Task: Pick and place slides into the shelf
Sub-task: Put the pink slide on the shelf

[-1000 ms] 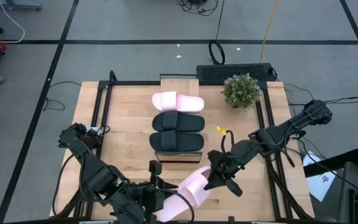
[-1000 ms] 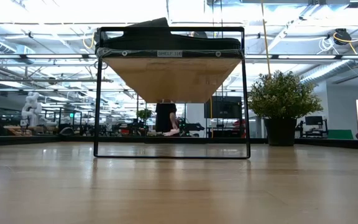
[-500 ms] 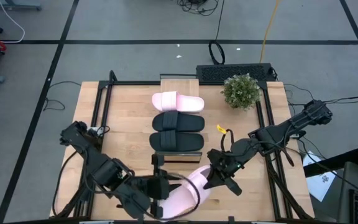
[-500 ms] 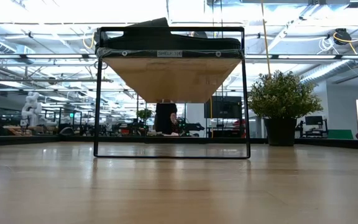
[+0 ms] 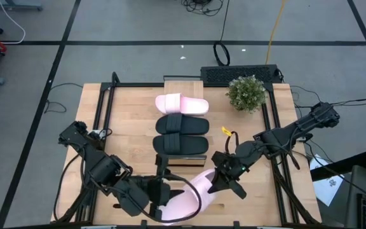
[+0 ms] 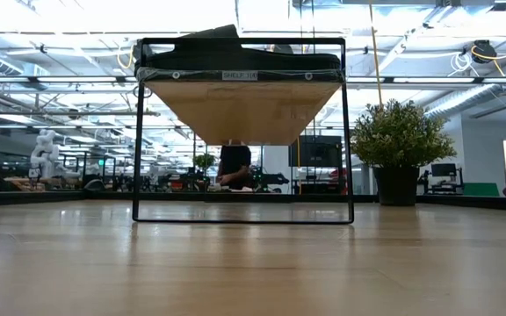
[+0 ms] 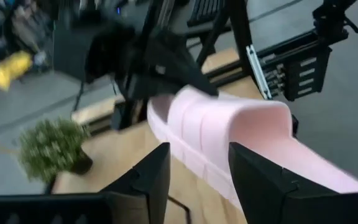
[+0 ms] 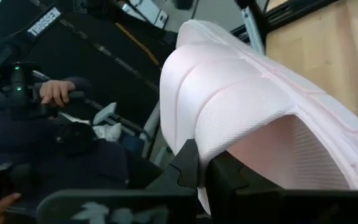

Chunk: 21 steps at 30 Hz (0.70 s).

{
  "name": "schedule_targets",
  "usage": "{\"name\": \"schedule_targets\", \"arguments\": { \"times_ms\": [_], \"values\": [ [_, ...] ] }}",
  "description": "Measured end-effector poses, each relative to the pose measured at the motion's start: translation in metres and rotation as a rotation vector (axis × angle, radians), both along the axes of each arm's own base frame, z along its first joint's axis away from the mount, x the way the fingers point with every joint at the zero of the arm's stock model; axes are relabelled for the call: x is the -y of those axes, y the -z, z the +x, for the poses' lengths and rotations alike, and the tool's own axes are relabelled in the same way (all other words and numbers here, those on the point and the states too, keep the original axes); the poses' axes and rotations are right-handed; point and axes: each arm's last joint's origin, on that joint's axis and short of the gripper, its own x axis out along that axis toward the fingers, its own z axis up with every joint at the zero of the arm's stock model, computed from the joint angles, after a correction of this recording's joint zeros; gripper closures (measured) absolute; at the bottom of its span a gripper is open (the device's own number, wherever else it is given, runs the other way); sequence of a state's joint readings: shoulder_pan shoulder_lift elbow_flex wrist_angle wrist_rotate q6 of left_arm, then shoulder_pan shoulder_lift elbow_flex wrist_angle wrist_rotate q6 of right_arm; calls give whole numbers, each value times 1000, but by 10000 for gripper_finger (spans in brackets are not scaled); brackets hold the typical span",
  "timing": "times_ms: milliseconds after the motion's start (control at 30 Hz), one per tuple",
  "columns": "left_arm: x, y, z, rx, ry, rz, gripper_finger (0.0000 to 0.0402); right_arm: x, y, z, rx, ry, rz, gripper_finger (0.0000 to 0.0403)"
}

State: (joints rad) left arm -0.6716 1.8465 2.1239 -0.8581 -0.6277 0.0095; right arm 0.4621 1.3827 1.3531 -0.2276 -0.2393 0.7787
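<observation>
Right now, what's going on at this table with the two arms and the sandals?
The robot is loading slides onto the shelf. One pink slide and two black slides already lie in a row on its plank top. The last pink slide is at the near table edge, pinched by the right claw, which is shut on one end. The left claw sits at the other end with its fingers open, not gripping. A potted plant stands beside the shelf.

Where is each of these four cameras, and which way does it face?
High: overhead, facing down; both arms, shelf, plant.
Low: tabletop height, facing across; shelf frame, no arms.
Left wrist: past open left end effector at pink slide.
Right wrist: right end effector pinching that slide.
Shared: pink slide.
</observation>
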Motion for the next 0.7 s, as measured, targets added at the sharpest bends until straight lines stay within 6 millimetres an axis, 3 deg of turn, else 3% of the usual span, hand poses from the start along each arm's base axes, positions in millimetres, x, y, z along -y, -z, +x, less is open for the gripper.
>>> {"name": "schedule_targets", "arguments": {
  "times_ms": [233,700],
  "values": [
    [2,-6,3,53,77,120,238,8,-11,7,53,-19,118,403],
    [10,-5,5,80,133,208,238,29,-12,16,-44,-50,260,403]
  ]
}}
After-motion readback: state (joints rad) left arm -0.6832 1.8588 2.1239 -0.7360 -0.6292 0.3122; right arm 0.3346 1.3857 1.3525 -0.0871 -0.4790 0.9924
